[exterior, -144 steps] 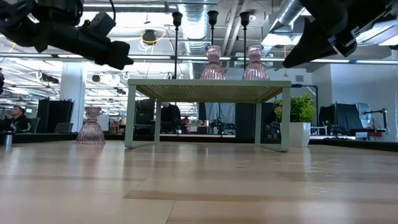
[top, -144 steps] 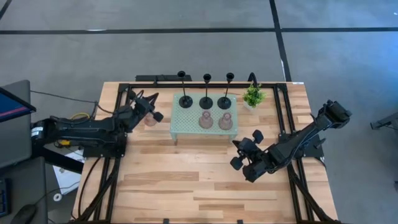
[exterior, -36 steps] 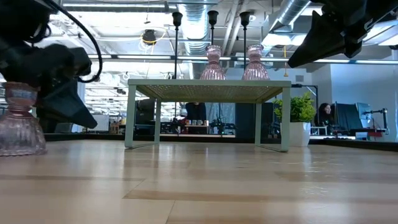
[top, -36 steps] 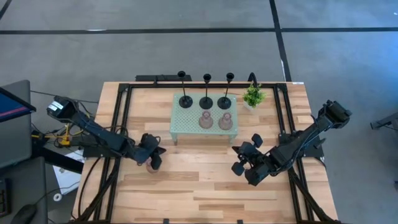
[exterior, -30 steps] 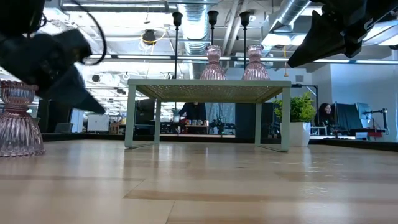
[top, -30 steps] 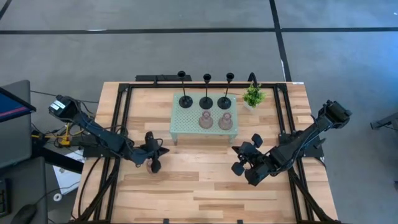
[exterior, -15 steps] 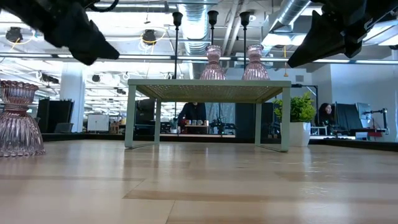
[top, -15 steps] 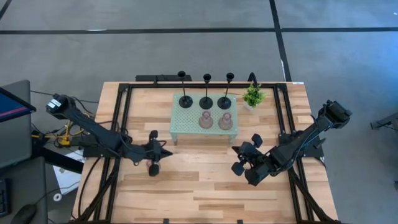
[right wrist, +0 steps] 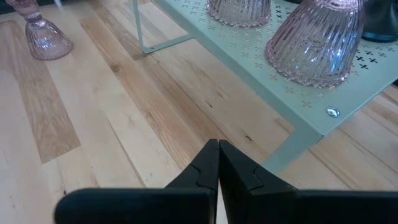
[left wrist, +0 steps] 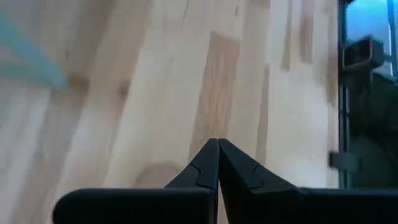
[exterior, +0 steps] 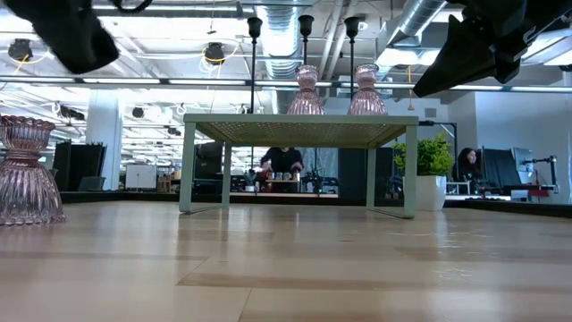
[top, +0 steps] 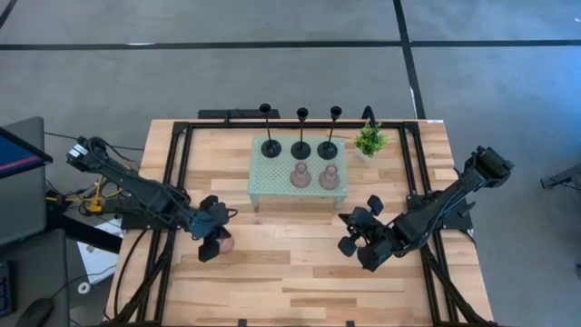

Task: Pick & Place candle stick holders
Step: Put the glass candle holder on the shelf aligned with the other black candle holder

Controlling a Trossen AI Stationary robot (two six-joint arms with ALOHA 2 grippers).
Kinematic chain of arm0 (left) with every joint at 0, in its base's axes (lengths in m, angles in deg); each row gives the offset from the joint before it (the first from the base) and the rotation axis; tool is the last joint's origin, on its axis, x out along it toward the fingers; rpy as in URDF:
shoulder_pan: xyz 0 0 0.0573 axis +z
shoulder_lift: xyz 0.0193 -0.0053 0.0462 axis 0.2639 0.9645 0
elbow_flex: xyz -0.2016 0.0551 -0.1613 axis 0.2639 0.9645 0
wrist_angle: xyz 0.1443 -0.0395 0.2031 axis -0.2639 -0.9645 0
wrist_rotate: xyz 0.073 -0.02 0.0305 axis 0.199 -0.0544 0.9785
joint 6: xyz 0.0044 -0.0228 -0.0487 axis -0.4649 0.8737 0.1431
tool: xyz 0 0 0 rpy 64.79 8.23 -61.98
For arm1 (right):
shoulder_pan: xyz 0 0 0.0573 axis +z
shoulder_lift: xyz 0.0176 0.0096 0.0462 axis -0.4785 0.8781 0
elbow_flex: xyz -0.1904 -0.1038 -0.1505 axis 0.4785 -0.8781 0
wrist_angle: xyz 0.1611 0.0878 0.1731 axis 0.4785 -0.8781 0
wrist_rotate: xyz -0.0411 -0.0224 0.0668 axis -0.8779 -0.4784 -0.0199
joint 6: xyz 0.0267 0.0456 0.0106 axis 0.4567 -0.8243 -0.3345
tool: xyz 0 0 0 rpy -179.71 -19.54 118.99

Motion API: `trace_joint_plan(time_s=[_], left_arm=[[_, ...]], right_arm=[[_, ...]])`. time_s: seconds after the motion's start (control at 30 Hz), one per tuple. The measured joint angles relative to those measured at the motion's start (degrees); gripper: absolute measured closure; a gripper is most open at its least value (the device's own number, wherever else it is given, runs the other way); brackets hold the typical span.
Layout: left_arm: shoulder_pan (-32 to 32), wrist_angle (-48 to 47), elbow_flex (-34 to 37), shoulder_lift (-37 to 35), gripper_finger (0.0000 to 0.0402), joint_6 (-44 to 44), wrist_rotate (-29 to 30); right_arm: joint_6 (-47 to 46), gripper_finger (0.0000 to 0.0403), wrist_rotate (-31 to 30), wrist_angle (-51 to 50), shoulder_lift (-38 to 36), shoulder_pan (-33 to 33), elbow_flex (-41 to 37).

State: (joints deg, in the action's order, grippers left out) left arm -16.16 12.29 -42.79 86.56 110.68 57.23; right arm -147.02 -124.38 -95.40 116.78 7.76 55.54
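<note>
One pink holder point(top: 225, 242) stands alone on the bare worktop point(top: 300, 272) — the other five sit on the pale green tray point(top: 259, 186).

The left end effector point(top: 211, 238) hangs just beside that lone pink glass holder, its fingers pressed together and holding nothing. On the tray, three black holders point(top: 300, 149) line the far row, with two pink ones point(top: 329, 178) in front of them. The right end effector point(top: 356, 232) waits near the tray's front right corner — fingers also pressed together, empty. A small potted plant point(top: 369, 140) stands just beside the tray.
</note>
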Motion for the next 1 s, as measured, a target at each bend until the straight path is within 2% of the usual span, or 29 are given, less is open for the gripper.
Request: trace_joint_plan(time_s=[0.17, 0.47, 1.0], left_arm=[[-0.5, -4.5, 0.0, 1.8, 0.0396, 4.0, -2.2], [-0.7, -4.8, 1.6, 6.5, 0.0396, 6.8, -8.1], [-0.7, -5.5, 1.6, 7.8, 0.0396, 6.4, -8.4]], right_arm=[[0.0, 0.0403, 0.0, 0.0, 0.0, 0.0, 0.0], [0.0, 0.0403, 0.0, 0.0, 0.0, 0.0, 0.0], [0.0, 0.0403, 0.0, 0.2, 0.0, 0.0, 0.0]])
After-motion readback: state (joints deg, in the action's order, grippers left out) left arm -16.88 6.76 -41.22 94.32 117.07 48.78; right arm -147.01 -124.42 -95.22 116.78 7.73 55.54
